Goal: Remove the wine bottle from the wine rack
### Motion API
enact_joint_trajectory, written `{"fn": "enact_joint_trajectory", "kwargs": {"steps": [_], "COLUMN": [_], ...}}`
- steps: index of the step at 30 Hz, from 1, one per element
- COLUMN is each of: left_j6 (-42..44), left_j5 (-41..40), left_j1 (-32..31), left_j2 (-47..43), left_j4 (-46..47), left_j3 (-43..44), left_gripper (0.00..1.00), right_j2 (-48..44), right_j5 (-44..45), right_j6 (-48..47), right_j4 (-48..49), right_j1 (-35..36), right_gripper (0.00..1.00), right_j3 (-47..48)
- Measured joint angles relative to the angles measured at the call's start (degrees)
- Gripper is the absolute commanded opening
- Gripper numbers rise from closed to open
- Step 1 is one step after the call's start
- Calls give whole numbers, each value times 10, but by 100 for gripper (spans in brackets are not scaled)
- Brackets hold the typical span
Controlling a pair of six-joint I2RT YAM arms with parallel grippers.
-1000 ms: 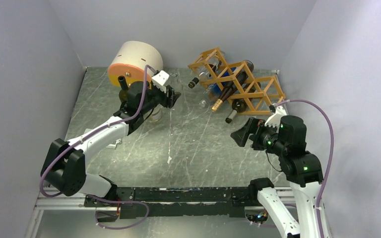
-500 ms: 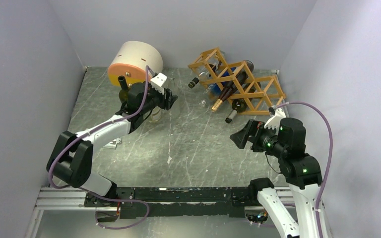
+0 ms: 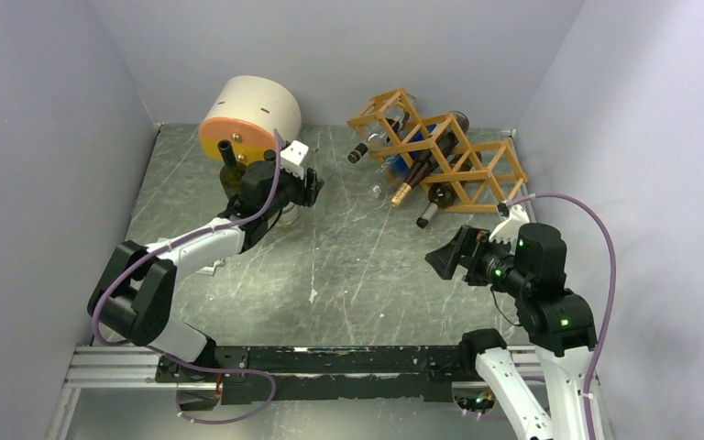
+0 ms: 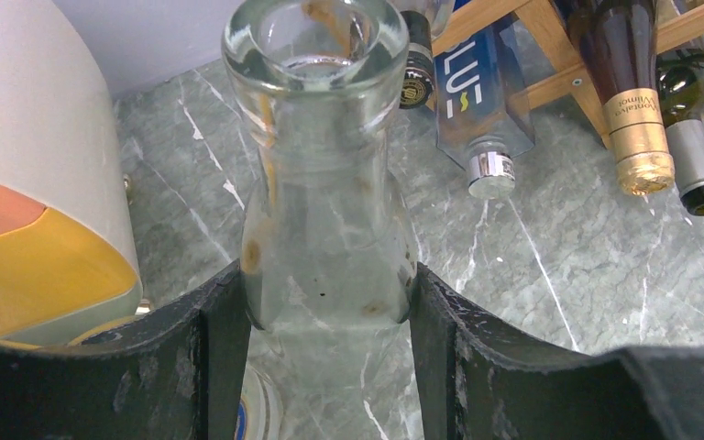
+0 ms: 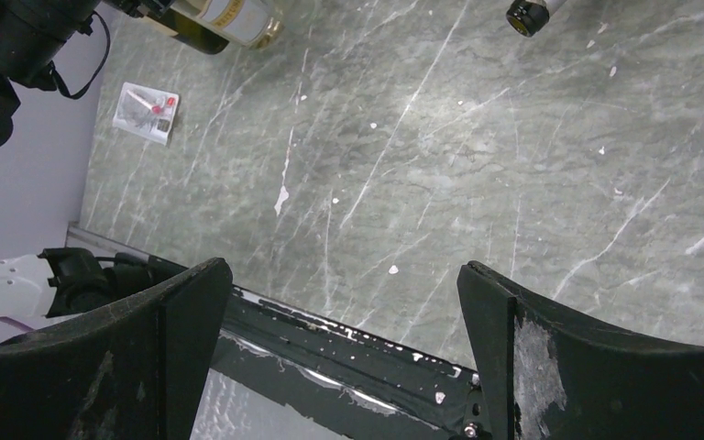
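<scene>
Where the left gripper (image 3: 307,188) sits: black fingers (image 4: 211,348) clamped on the clear glass bottle (image 4: 321,183) at its rounded shoulder.
Clear glass bottle: off the rack, beside the smooth cream and orange cylinder (image 3: 247,110).
Wine rack (image 3: 449,151): orange-tan wooden lattice, diamond cells, dark bottles (image 4: 628,82) inside, far right.
Right gripper (image 5: 344,269): jaws wide apart over the veined grey-green stone table (image 5: 477,165).

Soft, even light, hardly any shadows — slight glare on the glass bottle (image 4: 325,229), top view a little soft.
</scene>
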Motion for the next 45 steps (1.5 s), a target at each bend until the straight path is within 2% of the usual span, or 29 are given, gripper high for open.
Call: {"fn": "enact_joint_trajectory", "kwargs": {"steps": [6,13,19,32,45], "left_j6": [0,0,-4,-11,-11], "left_j5": [-21,-41,-49,-52,-61], "left_j1": [-6,-6,-6,-8,-11], "left_j2": [0,0,2,4,4], "left_j4": [17,22,23,24,24], "left_j3": [-9,-9,-9,-9,-9], "left_gripper": [33,40,50,55,65], "right_j2": [1,1,2,1,-2], "right_j5": [-3,-7,-7,-9,-9], "right_j6": [1,1,1,1,3], "right_j4": [0,1,1,7,7], "right_j1": [0,0,0,0,0], "right_gripper": [100,100,100,100,100], "right_j3": [-2,-2,-2,-21,-21]}}
